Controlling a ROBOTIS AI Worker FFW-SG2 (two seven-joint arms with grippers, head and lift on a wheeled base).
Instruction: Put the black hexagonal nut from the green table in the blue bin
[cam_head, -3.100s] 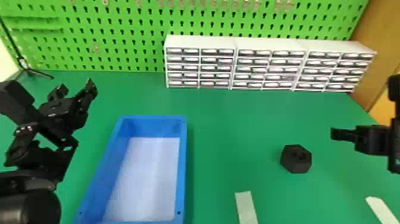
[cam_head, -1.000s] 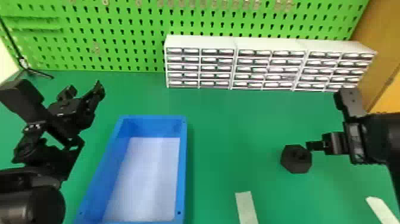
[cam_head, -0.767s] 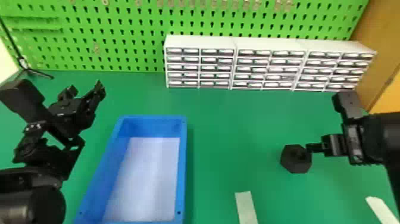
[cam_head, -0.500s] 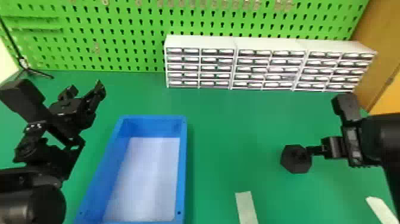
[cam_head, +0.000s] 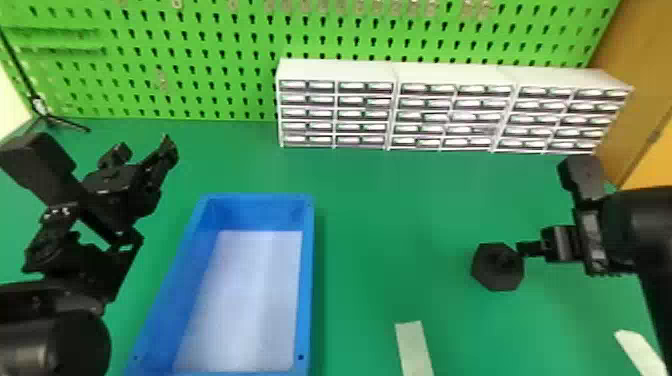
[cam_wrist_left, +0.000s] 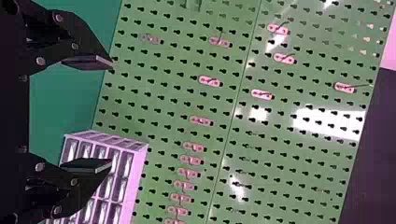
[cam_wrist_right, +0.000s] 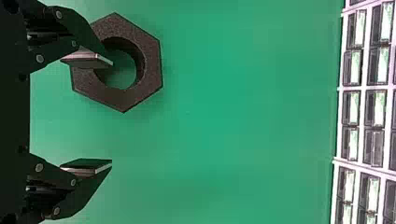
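Note:
The black hexagonal nut (cam_head: 496, 267) lies flat on the green table (cam_head: 390, 240), right of the blue bin (cam_head: 308, 280). My right gripper (cam_head: 522, 250) is over the nut's right side. In the right wrist view that gripper (cam_wrist_right: 112, 113) stands open; one finger overlaps the nut (cam_wrist_right: 148, 70) near its hole, the other is off to one side over bare table. My left gripper (cam_head: 145, 150) is parked beyond the bin's left side, raised. In the left wrist view the same gripper (cam_wrist_left: 112, 113) is open with nothing between its fingers.
White drawer cabinets (cam_head: 460, 72) stand along the back, before a green pegboard (cam_head: 210, 65). Pale strips (cam_head: 414, 350) lie at the front of the table. A thin black stand (cam_head: 47, 115) is at the back left.
The right arm has come in from the right to the nut, then shifted slightly back to the right. My left arm moved slightly up and right early on. The nut has not moved.

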